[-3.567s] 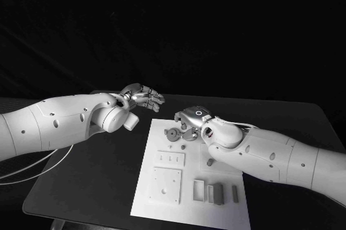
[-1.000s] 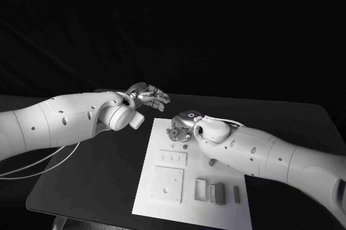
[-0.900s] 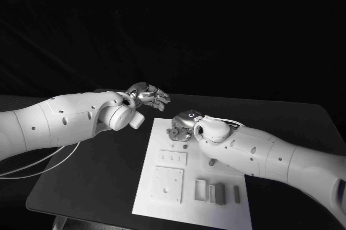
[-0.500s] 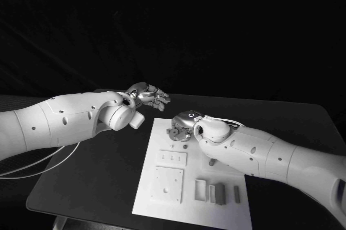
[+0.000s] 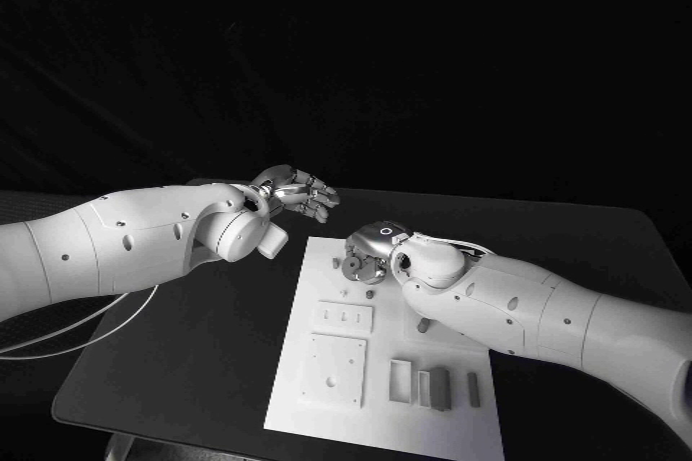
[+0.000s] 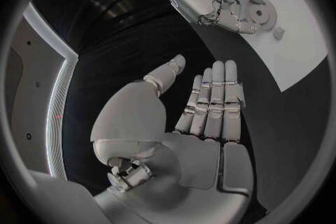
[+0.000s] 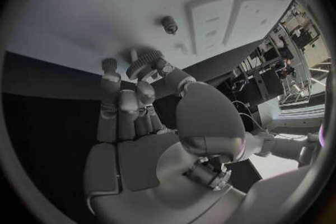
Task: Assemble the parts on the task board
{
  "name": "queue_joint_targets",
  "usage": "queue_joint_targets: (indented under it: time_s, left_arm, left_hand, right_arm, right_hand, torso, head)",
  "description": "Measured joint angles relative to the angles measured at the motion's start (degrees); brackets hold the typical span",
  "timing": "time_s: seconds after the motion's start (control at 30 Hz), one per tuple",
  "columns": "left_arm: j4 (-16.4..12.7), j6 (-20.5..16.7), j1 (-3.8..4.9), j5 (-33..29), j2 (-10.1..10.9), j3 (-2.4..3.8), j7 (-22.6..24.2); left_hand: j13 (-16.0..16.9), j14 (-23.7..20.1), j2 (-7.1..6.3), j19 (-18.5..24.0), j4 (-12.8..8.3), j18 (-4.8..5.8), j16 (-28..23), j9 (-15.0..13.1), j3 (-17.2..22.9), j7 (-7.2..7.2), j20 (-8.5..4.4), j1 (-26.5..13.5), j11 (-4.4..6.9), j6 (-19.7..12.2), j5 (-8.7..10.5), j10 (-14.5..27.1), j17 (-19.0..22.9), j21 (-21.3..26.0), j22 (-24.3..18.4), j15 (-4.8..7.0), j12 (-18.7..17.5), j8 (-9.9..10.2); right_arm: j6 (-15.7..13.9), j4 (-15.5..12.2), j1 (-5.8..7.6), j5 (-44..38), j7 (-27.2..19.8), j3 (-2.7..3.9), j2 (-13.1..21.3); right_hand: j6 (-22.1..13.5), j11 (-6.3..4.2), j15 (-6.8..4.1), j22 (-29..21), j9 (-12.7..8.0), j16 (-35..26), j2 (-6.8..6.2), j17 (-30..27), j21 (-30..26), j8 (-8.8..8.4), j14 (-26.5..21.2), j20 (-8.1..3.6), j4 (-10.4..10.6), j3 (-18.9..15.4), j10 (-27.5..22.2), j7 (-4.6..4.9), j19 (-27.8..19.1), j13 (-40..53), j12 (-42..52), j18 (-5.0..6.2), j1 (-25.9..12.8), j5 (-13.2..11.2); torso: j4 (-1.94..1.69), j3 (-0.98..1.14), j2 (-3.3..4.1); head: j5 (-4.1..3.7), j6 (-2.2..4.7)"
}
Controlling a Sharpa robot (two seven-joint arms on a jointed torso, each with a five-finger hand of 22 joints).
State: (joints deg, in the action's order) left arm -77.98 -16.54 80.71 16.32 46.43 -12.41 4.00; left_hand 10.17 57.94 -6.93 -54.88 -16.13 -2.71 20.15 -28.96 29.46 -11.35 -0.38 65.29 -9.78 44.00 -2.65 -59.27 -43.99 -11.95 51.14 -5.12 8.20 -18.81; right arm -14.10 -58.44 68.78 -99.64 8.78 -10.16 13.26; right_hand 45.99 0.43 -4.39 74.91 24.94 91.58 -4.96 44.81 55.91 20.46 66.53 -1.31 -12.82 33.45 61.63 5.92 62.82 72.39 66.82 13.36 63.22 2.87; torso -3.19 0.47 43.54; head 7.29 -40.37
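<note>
- Pinching a small grey toothed gear, the silver right hand has barely shifted (seating apparently ongoing) over the white task board.
- Silver left hand stays released, fingers apart, above the black worktop.

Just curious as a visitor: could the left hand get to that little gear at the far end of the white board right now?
Probably not: the right hand sits over the gear, fingers on it, blocking the open left hand.
</note>
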Motion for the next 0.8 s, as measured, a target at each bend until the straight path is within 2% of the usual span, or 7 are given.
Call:
queue_joint_targets:
  time_s: [0.23, 0.4, 0.53, 0.8]
  left_arm:
    - [-0.1, 0.0, 0.0, 0.0, 0.3, 0.0, 0.0]
    - [-0.3, 0.0, 0.0, 0.0, 0.5, 0.0, 0.0]
    - [-0.3, 0.0, 0.0, 0.0, 0.6, 0.0, 0.0]
    - [-0.3, 0.0, 0.0, 0.0, 0.8, 0.0, 0.0]
  left_hand:
    - [0.0, 0.0, 0.0, 0.0, 0.0, 0.0, 0.0, 0.0, 0.0, 0.0, 0.0, 0.0, 0.0, 0.0, 0.0, 0.0, 0.0, 0.0, 0.0, 0.0, 0.0, 0.0]
    - [0.0, 0.0, 0.0, 0.0, 0.0, 0.0, -0.2, 0.0, 0.0, 0.0, 0.0, 0.0, 0.0, 0.0, 0.0, 0.0, 0.0, 0.0, 0.0, 0.0, 0.0, 0.0]
    - [0.0, 0.0, 0.0, 0.0, 0.0, 0.0, -0.2, 0.0, 0.0, 0.0, 0.0, 0.0, 0.0, 0.0, 0.0, 0.0, 0.0, 0.0, 0.0, 0.0, 0.0, 0.0]
    - [0.0, 0.0, 0.0, 0.0, 0.0, 0.0, -0.2, 0.0, 0.0, 0.0, 0.0, 0.0, 0.0, 0.0, 0.0, 0.0, -0.1, 0.0, 0.0, 0.0, 0.0, 0.0]
  right_arm:
    - [-1.0, -1.9, -0.04, -0.5, 0.2, -0.09, 1.5]
    - [-1.5, -2.7, 0.05, -0.8, 0.3, -0.09, 2.4]
    - [-2.0, -3.6, 0.1, -1.1, 0.5, -0.09, 3.5]
    - [-2.6, -4.0, 0.09, -1.3, 0.6, -0.09, 4.1]
  right_hand:
    - [0.0, 0.01, 0.32, 0.0, 0.0, 0.0, -0.02, 0.3, 0.2, 0.19, 0.3, -0.02, -0.3, 0.0, 0.0, -0.02, 0.0, -0.5, 0.2, 0.0, 0.0, 0.0]
    - [0.2, 0.01, 0.33, 0.0, 0.1, 0.0, -0.73, 0.2, 0.2, 0.34, 0.3, -0.22, -0.3, 0.0, 0.0, 0.04, 0.2, -0.8, 0.6, 0.0, -0.7, 0.0]
    - [0.3, 0.01, 0.35, 0.0, 0.0, 0.0, -0.77, 0.1, 0.2, 0.34, 0.3, -0.22, -0.5, 0.2, 0.0, 0.07, 0.3, -1.0, 0.6, 0.0, -0.8, 0.0]
    - [0.3, 0.01, 0.42, 0.0, -0.2, 0.0, -0.77, 0.0, 0.2, 0.1, 0.2, -0.21, -0.5, 0.2, 0.0, 0.07, 0.2, -1.2, 0.6, -0.01, -0.8, 0.0]
  torso:
    - [0.07, 0.03, -0.01]
    - [0.1, 0.05, -0.01]
    - [0.07, 0.05, -0.02]
    - [0.01, 0.08, -0.01]
  head:
    - [0.05, 0.02]
    - [0.07, 0.07]
    - [-0.01, 0.11]
    - [-0.02, 0.13]
